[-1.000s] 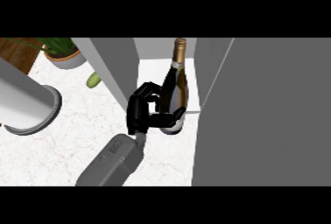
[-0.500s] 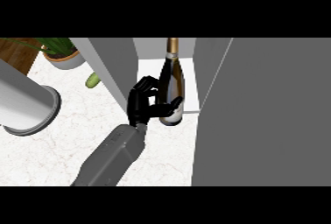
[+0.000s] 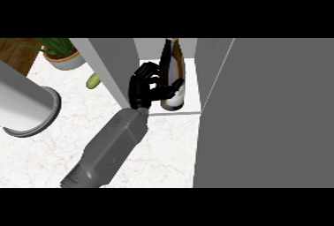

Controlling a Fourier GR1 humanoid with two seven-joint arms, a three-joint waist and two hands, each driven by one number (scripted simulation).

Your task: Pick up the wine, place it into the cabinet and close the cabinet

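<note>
Black fingers (image 3: 171,87) of the left hand (image 3: 146,88) curl against the wine bottle (image 3: 173,73), which stands upright inside the open cabinet (image 3: 117,75), just past the fingertips. This looks like the placing step; next, release, withdraw, then shut the grey door (image 3: 267,114) to the hand's right. The cabinet holds only this 1 bottle, as far as can be seen.

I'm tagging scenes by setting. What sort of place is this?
Most likely a kitchen: a marble-look counter, a grey cabinet with a wine bottle inside, held by the hand, and a potted plant.
</note>
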